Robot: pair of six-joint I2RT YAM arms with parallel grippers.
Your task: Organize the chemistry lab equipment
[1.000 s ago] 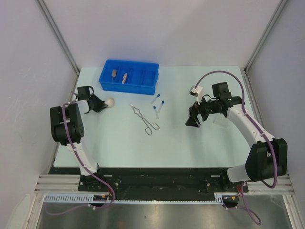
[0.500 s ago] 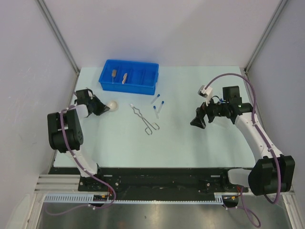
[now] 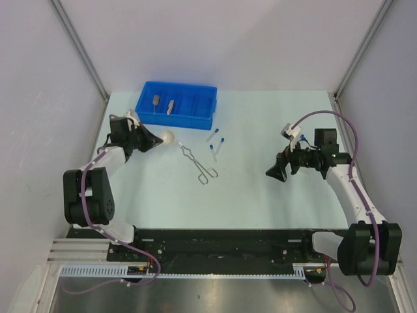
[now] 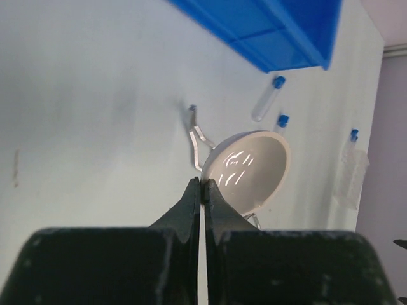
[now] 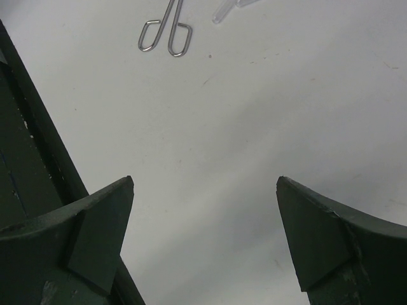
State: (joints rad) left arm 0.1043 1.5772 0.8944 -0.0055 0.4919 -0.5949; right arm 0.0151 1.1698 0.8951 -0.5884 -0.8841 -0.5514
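Note:
My left gripper (image 3: 156, 139) (image 4: 203, 184) is shut on the rim of the white round dish (image 3: 168, 137) (image 4: 251, 168), which hangs tilted just in front of the blue bin. Silver wire tongs (image 3: 199, 163) (image 4: 198, 136) (image 5: 166, 32) lie mid-table, partly behind the dish in the left wrist view. Three clear blue-capped tubes (image 3: 215, 143) (image 4: 267, 101) lie right of the tongs. Two tan wooden-handled tools (image 3: 156, 100) rest in the bin. My right gripper (image 3: 273, 173) (image 5: 205, 181) hovers open over bare table at the right, nothing between its fingers.
The large blue divided bin (image 3: 172, 120) (image 4: 280, 38) stands at the back left. A clear plastic piece with a blue-capped tube (image 4: 353, 171) shows at the far right of the left wrist view. Frame posts and walls enclose the table on both sides.
My left gripper closed on the dish and carried it right, toward the bin's front. The right arm drew back to the right, still open.

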